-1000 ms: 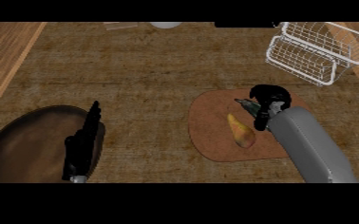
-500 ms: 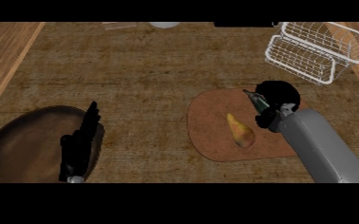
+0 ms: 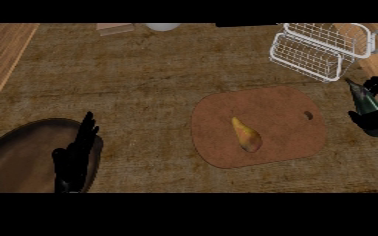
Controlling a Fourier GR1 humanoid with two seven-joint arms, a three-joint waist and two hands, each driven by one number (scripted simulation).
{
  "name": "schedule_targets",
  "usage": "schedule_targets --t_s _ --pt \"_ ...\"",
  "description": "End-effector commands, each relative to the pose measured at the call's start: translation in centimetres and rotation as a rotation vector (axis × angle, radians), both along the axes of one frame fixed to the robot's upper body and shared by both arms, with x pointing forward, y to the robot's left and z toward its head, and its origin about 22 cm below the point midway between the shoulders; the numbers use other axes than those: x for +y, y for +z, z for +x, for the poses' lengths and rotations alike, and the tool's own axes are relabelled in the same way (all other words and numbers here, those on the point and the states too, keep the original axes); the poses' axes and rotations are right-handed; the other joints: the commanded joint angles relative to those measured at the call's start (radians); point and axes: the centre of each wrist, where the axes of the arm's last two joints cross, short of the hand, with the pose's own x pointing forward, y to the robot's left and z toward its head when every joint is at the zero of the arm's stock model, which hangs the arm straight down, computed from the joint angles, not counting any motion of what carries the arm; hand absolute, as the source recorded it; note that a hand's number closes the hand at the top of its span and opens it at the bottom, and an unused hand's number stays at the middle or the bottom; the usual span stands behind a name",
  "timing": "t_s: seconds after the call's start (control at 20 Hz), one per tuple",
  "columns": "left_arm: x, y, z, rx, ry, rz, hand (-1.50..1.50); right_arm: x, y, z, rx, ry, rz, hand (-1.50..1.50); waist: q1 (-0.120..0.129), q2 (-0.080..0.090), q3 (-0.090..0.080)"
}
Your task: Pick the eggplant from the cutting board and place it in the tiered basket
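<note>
The right hand (image 3: 365, 111) shows only partly at the view's right edge, beside the cutting board (image 3: 284, 107); whether its fingers are spread or curled cannot be told, but it holds the eggplant. The pear lies on the board, untouched. The tiered basket (image 3: 319, 50) stands beyond, without the eggplant. Only placing remains. The left hand (image 3: 76, 152) rests with straight fingers at lower left.

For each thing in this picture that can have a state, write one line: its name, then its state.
eggplant: held in the right hand
cutting board: flat on the counter
tiered basket: upright, nothing seen inside
left hand: open, resting
right hand: at the right edge, holding the eggplant
</note>
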Motion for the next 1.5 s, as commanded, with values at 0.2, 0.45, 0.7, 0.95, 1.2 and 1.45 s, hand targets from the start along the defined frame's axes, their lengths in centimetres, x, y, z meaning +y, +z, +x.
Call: schedule_targets --t_s 0.2,0.45,0.7,0.95,1.2,1.45 --pt "-0.6 -0.8 -0.7 0.051 0.0 -0.015 0.0 -6.2 9.4 -4.2 -0.441 -0.119 0.223 1.5 -0.004 -0.004 -0.007" --pt "-0.5 0.1 0.3 0.032 -0.013 -0.004 0.0 -6.8 16.7 -7.7 -0.559 -0.056 0.076 1.5 0.024 0.004 -0.007" --pt "-0.6 -0.9 0.0 0.042 -0.046 -0.007 0.0 -5.8 20.2 -8.6 -0.596 -0.088 0.081 1.5 0.05 0.01 -0.006" --pt "-1.1 -1.0 0.5 0.047 -0.047 0.004 0.0 -4.2 21.6 -6.9 -0.584 -0.136 0.085 1.5 0.06 0.013 -0.007" --pt "-3.5 -1.8 2.0 0.025 -0.062 -0.002 0.0 -3.1 22.8 -2.6 -0.595 -0.18 0.095 1.5 0.075 0.017 -0.007" --pt "-3.6 0.2 1.4 0.031 -0.063 -0.006 0.0 -2.3 22.8 0.6 -0.573 -0.175 0.109 1.5 0.081 0.016 -0.006"
